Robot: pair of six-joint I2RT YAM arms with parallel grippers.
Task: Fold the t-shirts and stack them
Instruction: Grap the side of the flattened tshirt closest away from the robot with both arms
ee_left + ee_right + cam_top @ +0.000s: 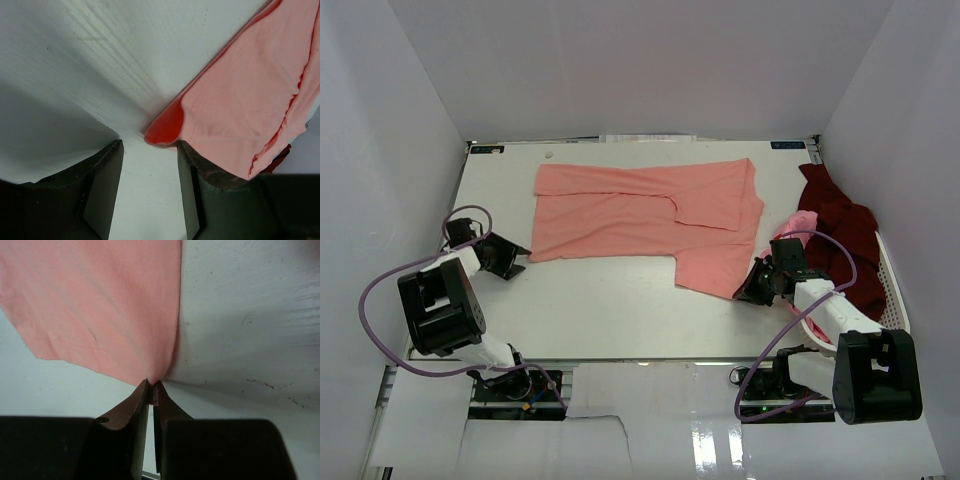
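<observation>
A salmon-pink t-shirt (640,215) lies spread on the white table, partly folded. My right gripper (752,284) is shut on the shirt's near right corner (152,375), its fingertips pinching the cloth at the table surface. My left gripper (518,262) is open and empty at the shirt's near left corner (165,127), which lies just ahead of the jaws. A dark maroon t-shirt (840,235) and a lighter pink t-shirt (798,225) lie crumpled at the right.
A white slotted basket (890,275) stands at the table's right edge under the maroon cloth. White walls close in the table on three sides. Purple cables loop from both arms.
</observation>
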